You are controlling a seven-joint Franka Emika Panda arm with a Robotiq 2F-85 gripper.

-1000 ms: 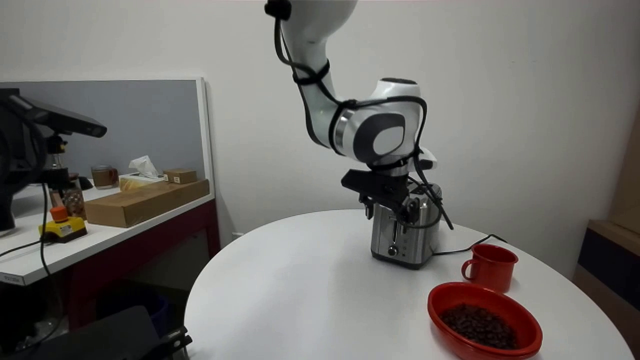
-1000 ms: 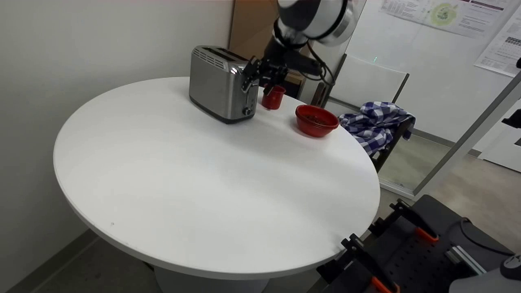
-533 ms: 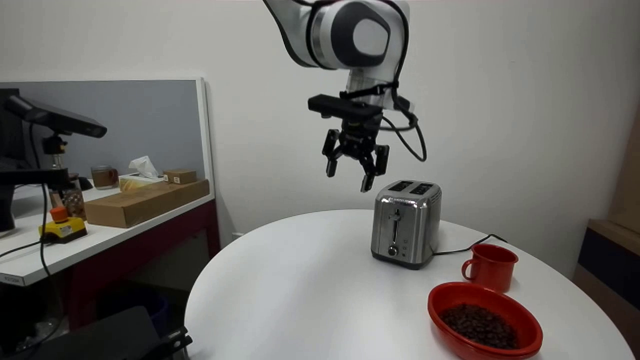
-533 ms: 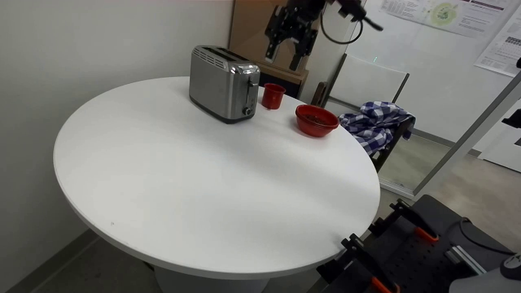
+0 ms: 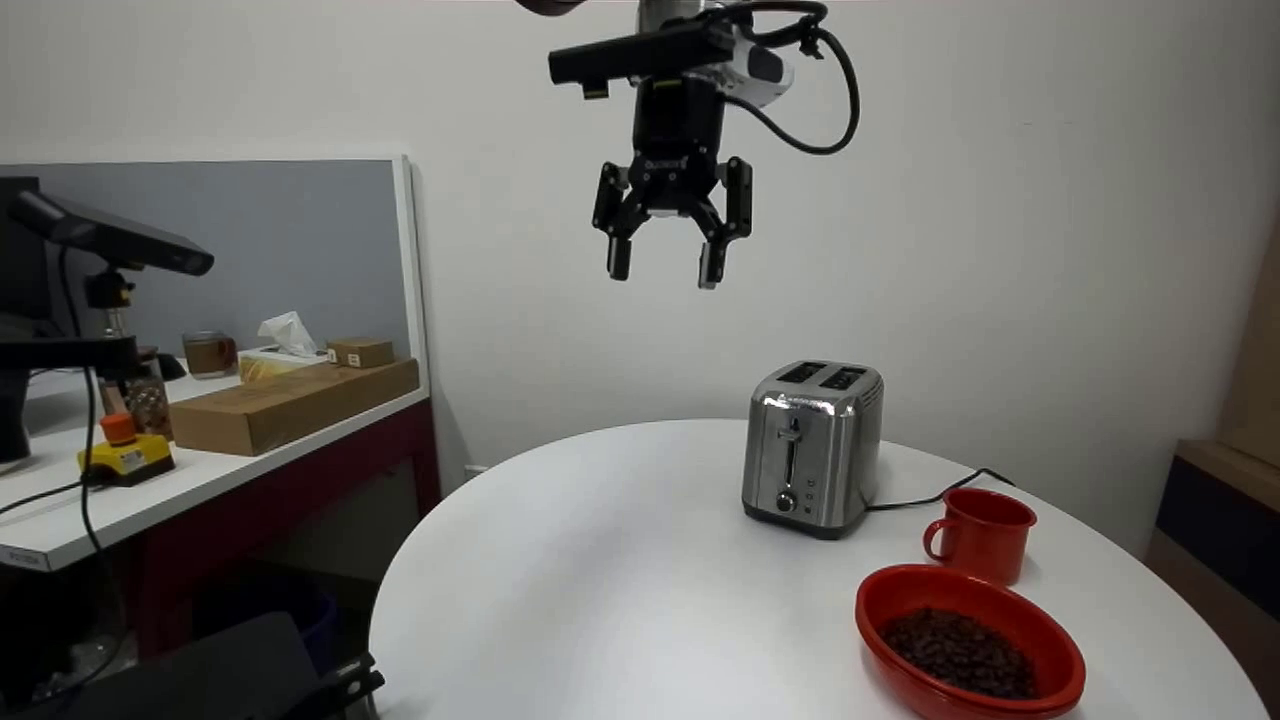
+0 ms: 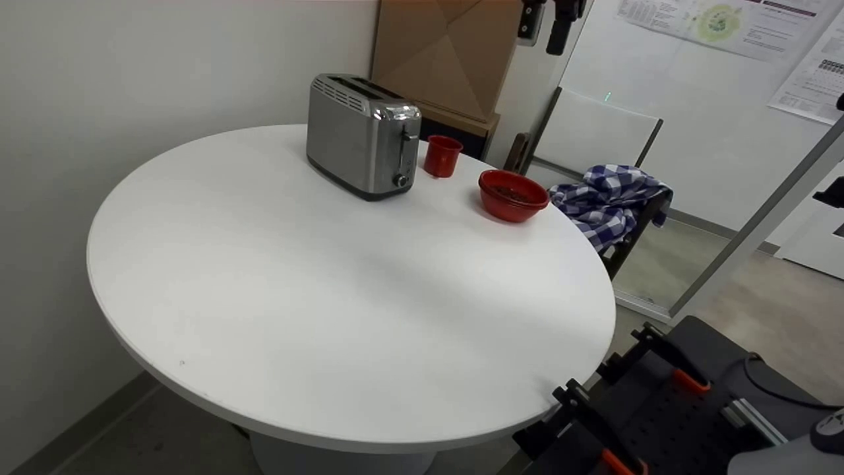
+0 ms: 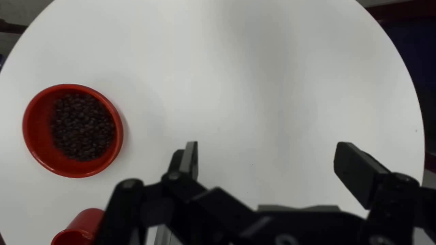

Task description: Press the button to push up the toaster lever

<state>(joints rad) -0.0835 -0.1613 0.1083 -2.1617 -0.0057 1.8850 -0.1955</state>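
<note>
White round table point(image 5: 600, 580); silver toaster point(image 5: 815, 450) upright near table's edge; gripper point(image 5: 665, 264) high above table, well apart from toaster, fingers point(image 5: 711, 265) spread wide; red bowl point(image 7: 39, 129) on table; red mug point(image 5: 985, 542) between bowl and toaster; lever point(image 5: 790, 434) near top of toaster's vertical slot point(image 5: 790, 466); round knob point(image 5: 787, 501) just below slot; dark beans point(image 7: 83, 127) in bowl

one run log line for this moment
claw: open, empty, above table | toaster: lever up | red mug: near toaster | red bowl: holds dark beans | task: likely done
</note>
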